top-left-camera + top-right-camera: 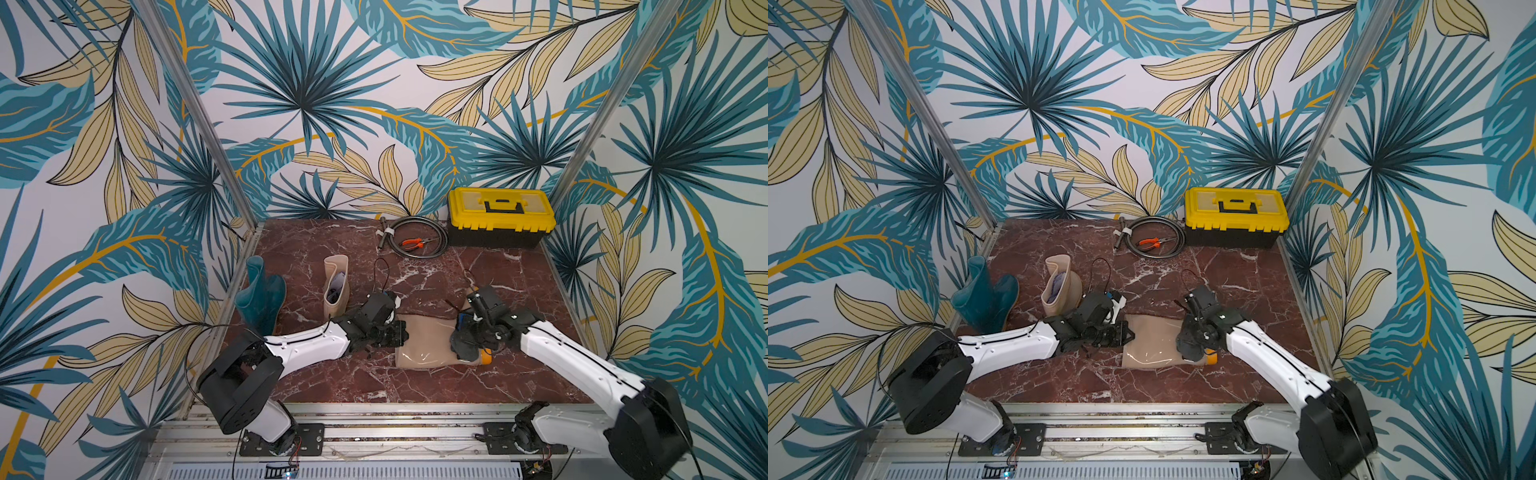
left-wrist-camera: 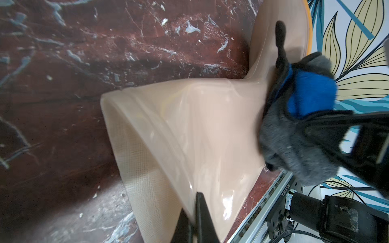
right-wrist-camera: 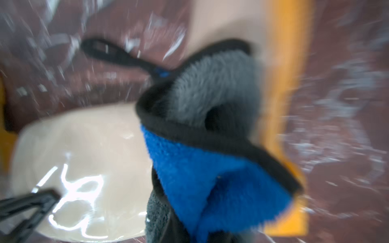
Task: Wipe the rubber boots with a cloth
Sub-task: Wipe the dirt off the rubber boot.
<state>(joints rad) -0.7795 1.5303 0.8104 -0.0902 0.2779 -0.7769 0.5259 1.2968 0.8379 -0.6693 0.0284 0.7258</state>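
Note:
A beige rubber boot point(image 1: 428, 340) point(image 2: 200, 126) lies on its side on the marble table, its orange sole point(image 3: 282, 105) to the right. My left gripper point(image 1: 395, 334) point(image 2: 194, 210) is shut on the rim of its shaft, one finger inside and one outside. My right gripper point(image 1: 471, 338) is shut on the cloth point(image 1: 469, 349) point(image 3: 210, 168) point(image 2: 294, 143), a fluffy grey and blue rag with black edging that presses on the boot's ankle. The cloth hides the right fingers. A dark teal boot point(image 1: 262, 299) and a second beige boot point(image 1: 336, 286) stand upright at the left.
A yellow and black toolbox point(image 1: 500, 216) stands at the back right. Beside it lies a coiled cable point(image 1: 432, 237) with orange-handled pliers point(image 1: 411, 244). An aluminium rail point(image 1: 374, 424) runs along the front edge, and slanted metal posts rise at both back corners.

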